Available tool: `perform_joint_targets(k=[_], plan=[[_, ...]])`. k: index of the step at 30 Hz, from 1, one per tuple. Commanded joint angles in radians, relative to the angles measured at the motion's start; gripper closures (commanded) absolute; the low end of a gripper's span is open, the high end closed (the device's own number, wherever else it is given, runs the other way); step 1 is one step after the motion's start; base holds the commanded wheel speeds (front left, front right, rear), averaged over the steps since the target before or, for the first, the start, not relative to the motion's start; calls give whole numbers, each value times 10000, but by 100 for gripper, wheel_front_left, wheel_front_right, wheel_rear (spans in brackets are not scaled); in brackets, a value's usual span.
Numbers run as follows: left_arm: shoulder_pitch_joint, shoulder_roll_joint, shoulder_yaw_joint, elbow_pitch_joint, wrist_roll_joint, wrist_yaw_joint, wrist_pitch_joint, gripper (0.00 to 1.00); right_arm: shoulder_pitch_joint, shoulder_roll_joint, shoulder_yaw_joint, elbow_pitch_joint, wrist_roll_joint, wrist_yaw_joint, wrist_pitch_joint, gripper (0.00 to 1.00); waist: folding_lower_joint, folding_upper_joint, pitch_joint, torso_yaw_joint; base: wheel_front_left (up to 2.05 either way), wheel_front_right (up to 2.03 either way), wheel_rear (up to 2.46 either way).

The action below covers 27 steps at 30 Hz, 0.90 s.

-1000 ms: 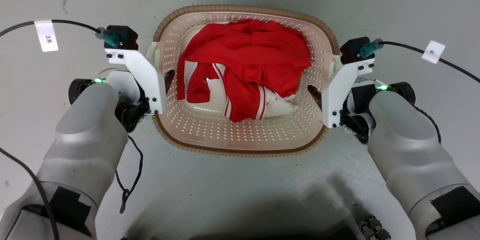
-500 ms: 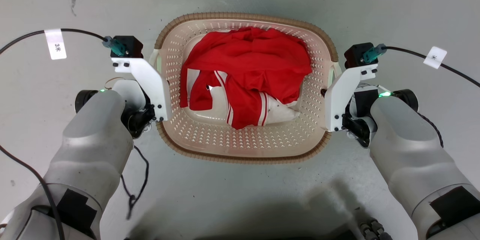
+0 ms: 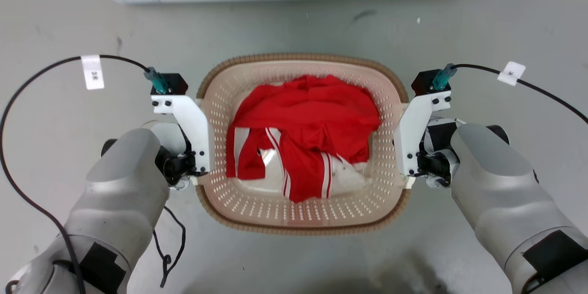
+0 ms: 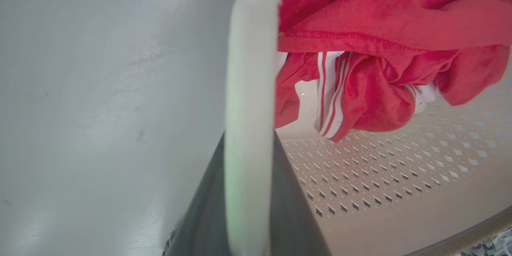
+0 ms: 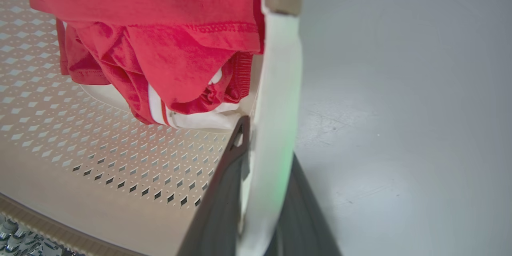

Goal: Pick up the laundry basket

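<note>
- The cream-white perforated plastic laundry basket, with its brown ribbed rim, sits centred in front of the robot over the smooth grey floor. It holds a crumpled red garment with white stripes.
- The pictures do not show whether its base touches the floor.
- The left gripper pinches the white left side handle, one dark finger on each face of it.
- The right gripper clamps the white right side handle in the same way.
- The basket's long axis runs straight from one gripper to the other, so it lies inward of each and neither arm is nearer.
- Judged from this, the lift calls for both arms to rise evenly. A lag on either side would tilt the basket and shift the garment.
</note>
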Motion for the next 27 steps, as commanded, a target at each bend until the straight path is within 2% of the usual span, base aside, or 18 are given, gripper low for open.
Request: perform_joint_targets(k=[1,14,27], plan=[[83,-296,-102,-94,-144,-47,199,100,-12,243,143,-91,183,124,269,100,-1,0,-713,87,0,0,0],[602,-511,-556,47,-1032,-75,2261,100,450,285,669,119,1168,128,2829,100,-1,0,-3160,255,0,0,0],[963,-831,-703,403,-1613,-75,3597,100,844,287,1014,246,1669,128,3943,100,-1,0,-4842,445,0,0,0]])
